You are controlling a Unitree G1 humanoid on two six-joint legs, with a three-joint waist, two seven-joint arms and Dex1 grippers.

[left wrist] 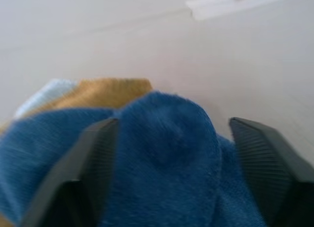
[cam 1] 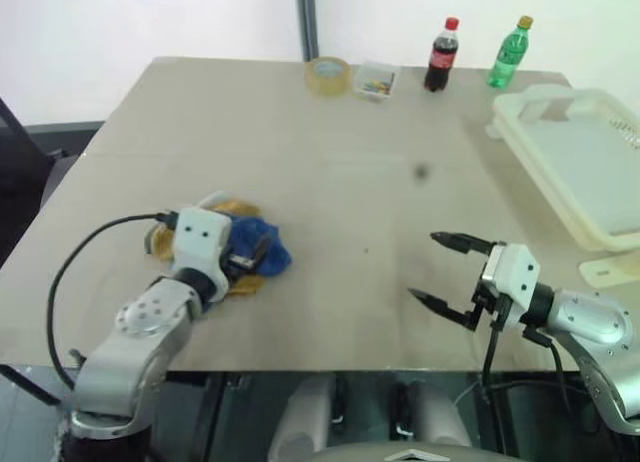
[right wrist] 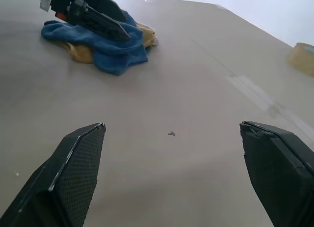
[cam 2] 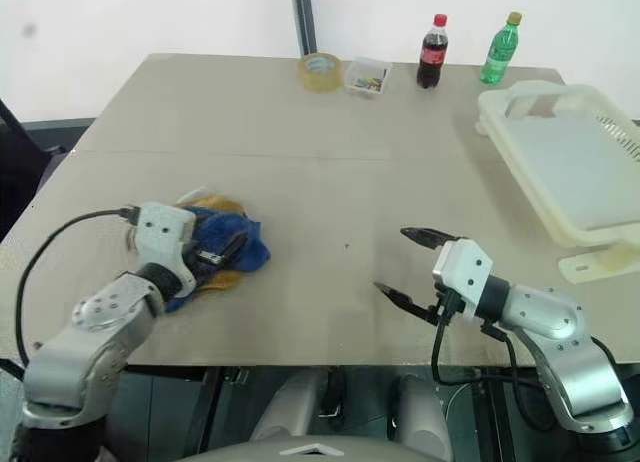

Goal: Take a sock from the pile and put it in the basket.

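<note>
Left eye view has the blue sock (cam 1: 262,244) lying on top of the pile (cam 1: 228,250) near the left front of the table (cam 1: 330,182), with mustard-yellow socks (cam 1: 236,208) showing beneath and behind it. The left gripper (cam 1: 252,251) sits right over the sock; in the left wrist view its two black fingers (left wrist: 95,160) stand on either side of a raised fold of blue fabric, but whether they are pinching it I cannot tell. To the right, the right gripper (cam 1: 436,270) hangs above bare table near the front edge, its fingers spread wide apart and holding nothing. The cream basket (cam 1: 575,162) lies at the far right side of the table, well apart from the pile. Along the far edge stand a roll of tape (cam 1: 328,75), a small clear box (cam 1: 376,80), a cola bottle (cam 1: 442,54) and a green bottle (cam 1: 510,52).
</note>
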